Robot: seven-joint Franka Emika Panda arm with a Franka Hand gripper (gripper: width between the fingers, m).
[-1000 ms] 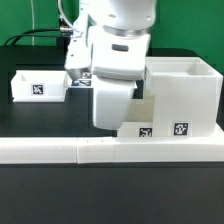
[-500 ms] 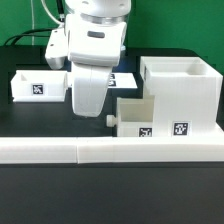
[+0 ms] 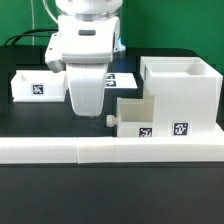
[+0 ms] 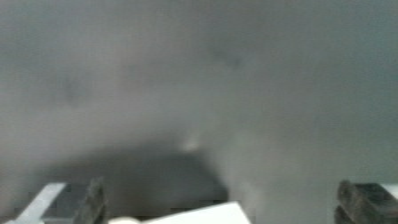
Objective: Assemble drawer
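From my station I see the arm [image 3: 88, 45] hanging over the black table [image 3: 40, 118], its white hand reaching down between the two halves of the drawer set. The wrist view is grey and badly blurred, but both dark fingers [image 4: 64, 203] show at the edges of the picture. So I read the gripper [image 4: 214, 204] as spread wide with nothing in its grasp. A pale corner sits low between the fingers, and I cannot tell what it belongs to.

The tall casing [image 3: 182, 95] stands at the exterior view's right, with a tag on its near face. A tray [image 3: 135, 115] is slid partway into the side of it that faces the exterior view's left. That tray carries its own tag, and its small knob [image 3: 110, 119] points toward the arm, just beside the hand's lower end. The other tray [image 3: 38, 86] lies loose at the exterior view's left, well apart from the casing, with the arm between them.

The low white wall [image 3: 100, 150] runs across the foreground, close in front of the casing and the tray partway in it. Behind the arm lies the marker board [image 3: 126, 77], mostly hidden by the arm's body.
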